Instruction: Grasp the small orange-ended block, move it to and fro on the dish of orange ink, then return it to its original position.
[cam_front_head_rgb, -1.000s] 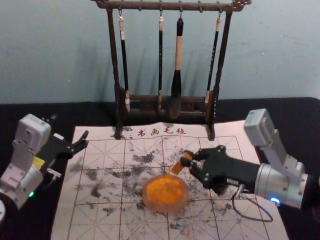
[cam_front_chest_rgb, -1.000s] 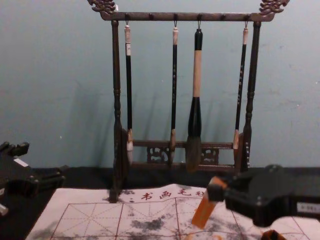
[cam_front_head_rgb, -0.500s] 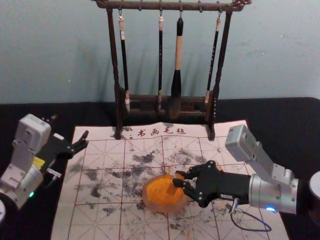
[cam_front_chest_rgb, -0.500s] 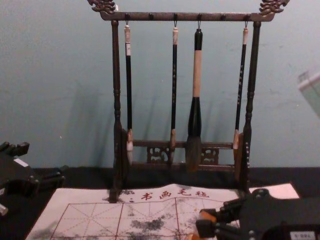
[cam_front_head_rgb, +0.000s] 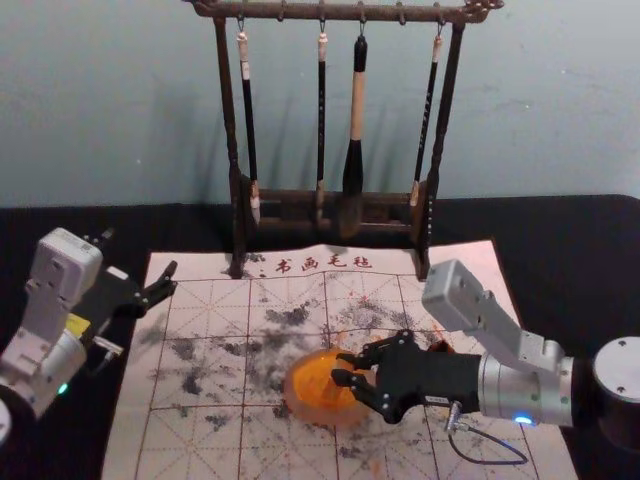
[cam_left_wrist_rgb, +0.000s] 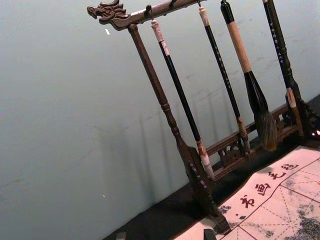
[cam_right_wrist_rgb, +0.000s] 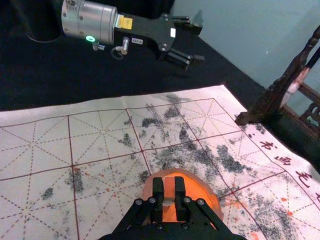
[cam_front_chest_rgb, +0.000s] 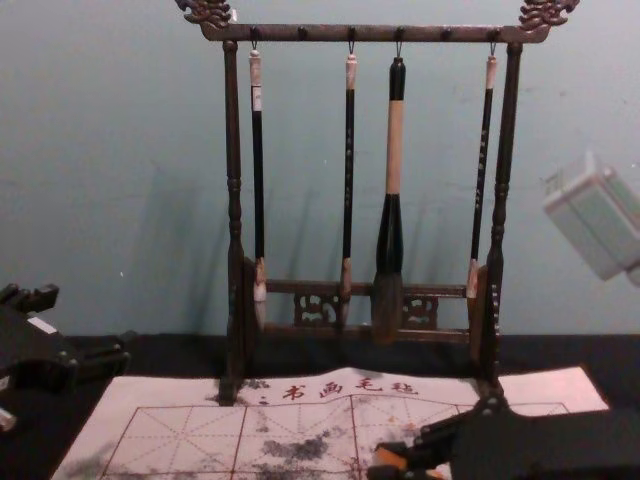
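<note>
One block (cam_right_wrist_rgb: 169, 187) is being pinched between the fingers of the right gripper (cam_front_head_rgb: 342, 367), which is reaching over the dish (cam_front_head_rgb: 325, 417) on the mat (cam_front_head_rgb: 215, 445). The block is leaning above the orange ink (cam_front_head_rgb: 315, 388); whether its lower end is touching, the views are leaving unclear. The left gripper (cam_front_head_rgb: 173, 278) is idling at the mat's left edge, its fingers standing wide apart. Grasp and carry are counting as done; to-and-fro strokes are probably occupying this stage, and the return is awaiting its turn.
</note>
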